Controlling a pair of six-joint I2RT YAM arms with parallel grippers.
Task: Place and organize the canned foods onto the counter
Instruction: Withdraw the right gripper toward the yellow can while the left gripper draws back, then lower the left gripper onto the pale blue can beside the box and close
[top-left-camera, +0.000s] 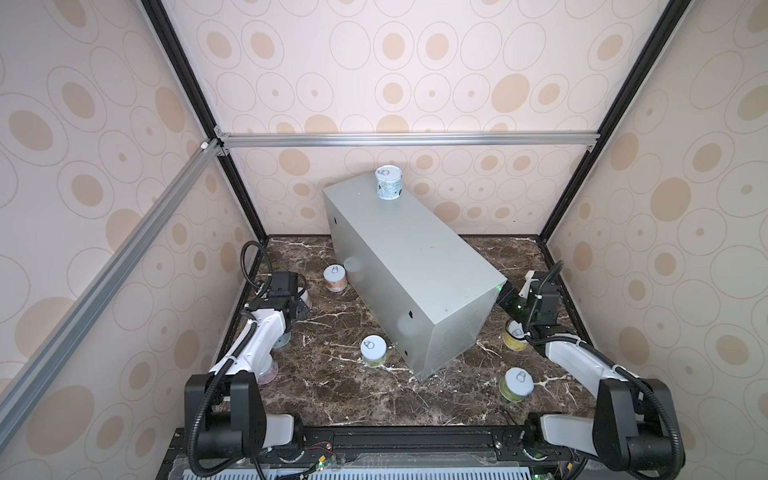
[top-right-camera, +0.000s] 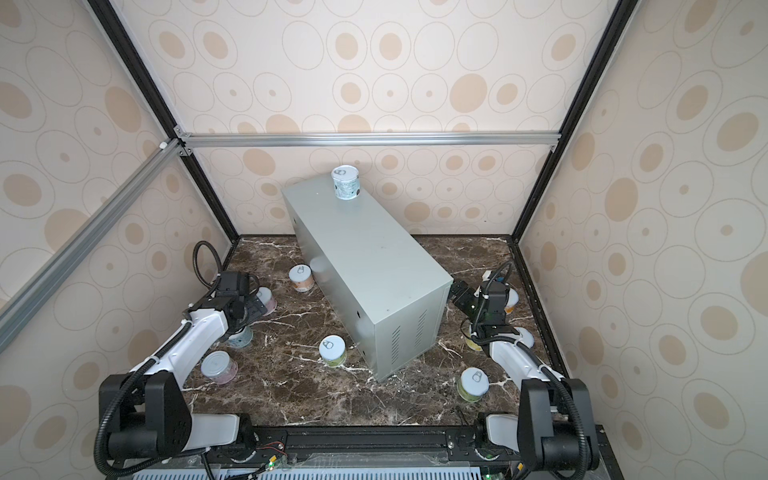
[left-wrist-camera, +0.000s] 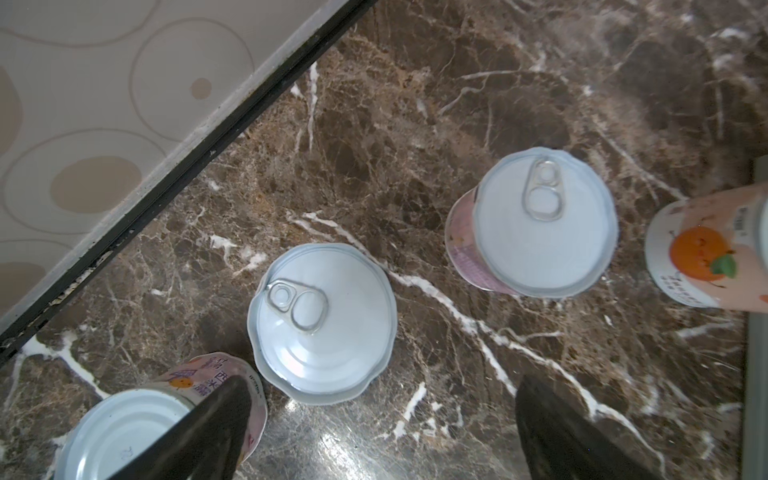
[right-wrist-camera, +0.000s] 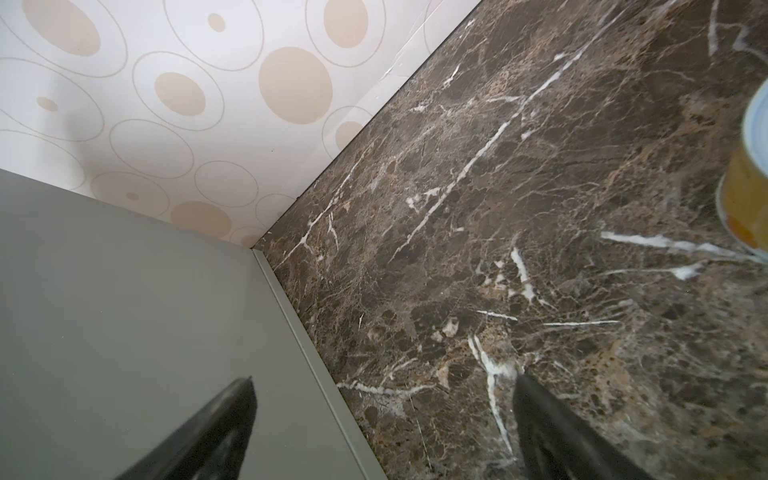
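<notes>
Top views: one short teal-labelled tin (top-left-camera: 389, 183) stands upright at the far end of the light-grey oblong metal box (top-left-camera: 407, 249), my counter. Every other tin I can see sits down on the dark brown white-veined marble surface (top-left-camera: 340, 399). My left gripper (top-right-camera: 253, 309) hangs over the cluster on my left, and my right gripper (top-right-camera: 455, 297) is at the box's near corner.

Left wrist: jaws wide, nothing held. A silver-lidded tin (left-wrist-camera: 322, 322) is dead ahead, a pink tin (left-wrist-camera: 536, 224) stands past it, and a second pink tin (left-wrist-camera: 137, 428) sits base-up right beside one finger. Spacing is tight, so a drop here could clip that one and roll it. The lids I can see look sealed, contents unseen.

Right wrist: jaws wide and empty, one finger facing the box's side, one over marble. Pushing ahead now could jam a finger on that side and shove the box, maybe toppling the teal tin. A yellow tin (right-wrist-camera: 748, 187) waits off to the side.
</notes>
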